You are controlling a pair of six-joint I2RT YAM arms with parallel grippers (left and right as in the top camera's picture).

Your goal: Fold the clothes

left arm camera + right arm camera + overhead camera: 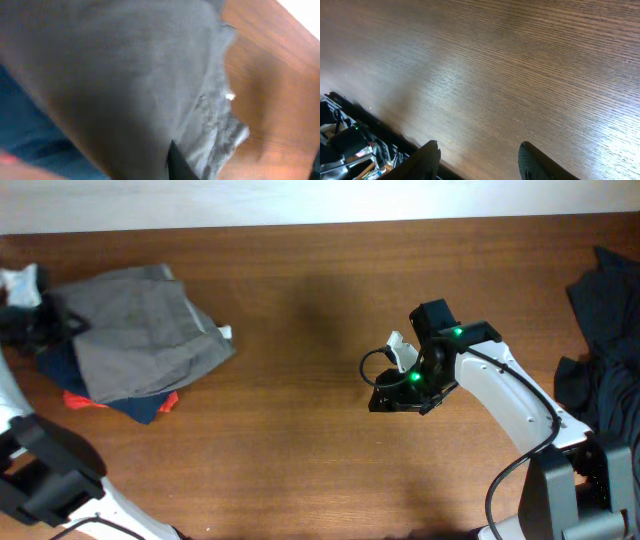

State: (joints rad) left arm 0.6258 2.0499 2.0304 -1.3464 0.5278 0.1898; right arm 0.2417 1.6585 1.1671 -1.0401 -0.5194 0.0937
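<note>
Overhead camera: stack of clothes point(130, 355) at the left end of the table point(300, 460). Grey garment point(140, 330) on top, navy piece point(140, 408) under it, red piece point(75, 400) lowest. White tag point(225, 332) sticks out at the grey garment's right edge; no writing legible. Left gripper point(28, 325) sits at the stack's left edge, against the grey cloth; its opening cannot be told from here. Right gripper point(388, 390) hangs over bare wood mid-table, well apart from the stack. Heap of dark clothes point(610, 350) at the far right edge, seen only in this view.

Left wrist camera: blurred, very close. Grey garment point(110, 75) fills most of the frame, navy piece point(30, 145) at lower left, white tag point(230, 96) a speck, unreadable. One dark finger point(176, 162) shows at the bottom edge; the other is out of sight, so the grip cannot be told.

Right wrist camera: right gripper point(482, 162) has its fingers partly open, nothing between them, wood grain below. Clutter of wiring point(350, 150) past the table edge at lower left, shown only here.
</note>
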